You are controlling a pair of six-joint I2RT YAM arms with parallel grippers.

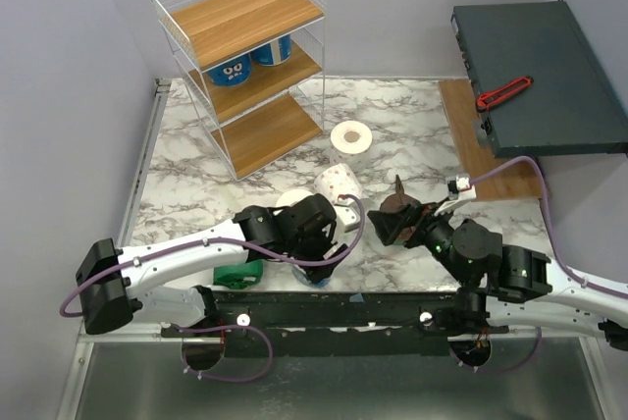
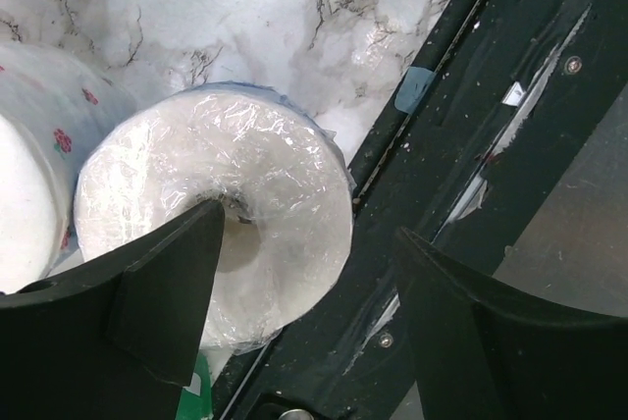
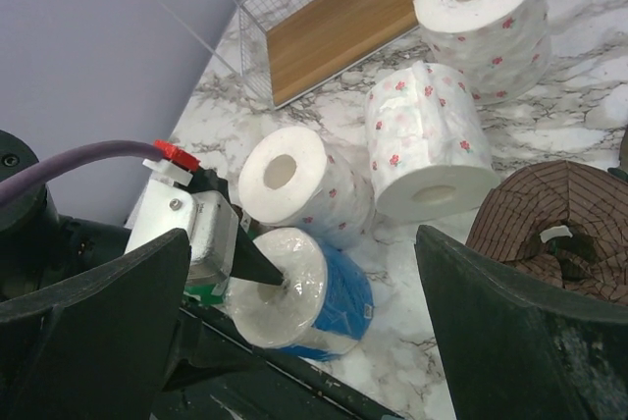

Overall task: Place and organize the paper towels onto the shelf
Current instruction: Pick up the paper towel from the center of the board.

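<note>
Contact looks close at the near table edge. One blue-wrapped roll point(image 2: 245, 175) stands there on its end, just beside the black rail point(image 2: 471, 96). Its long axis is roughly upright, and its plastic-covered end face is turned toward the left gripper point(image 2: 306, 226).

That gripper hangs right over the end face with its fingers spread. One fingertip point(image 2: 201, 224) sits at the mouth of the hollow core. The other is out past the roll's rim, above the rail, so the roll's wall lies between them. Whether the inner tip already touches the core cannot be told through the wrinkled wrap.

The right gripper point(image 3: 302, 236) is spread wide too and holds nothing. It is farther off, beside a brown striped object point(image 3: 554, 219), so the left arm is plainly the nearer. Closing across the wall looks like the coming grip.

Three speckled rolls point(image 3: 427, 145) and a green-wrapped roll point(image 1: 238, 274) sit on the marble table point(image 1: 412, 116), short of the shelf point(image 1: 245, 18). The shelf's middle board holds two blue rolls point(image 1: 250, 62).
</note>
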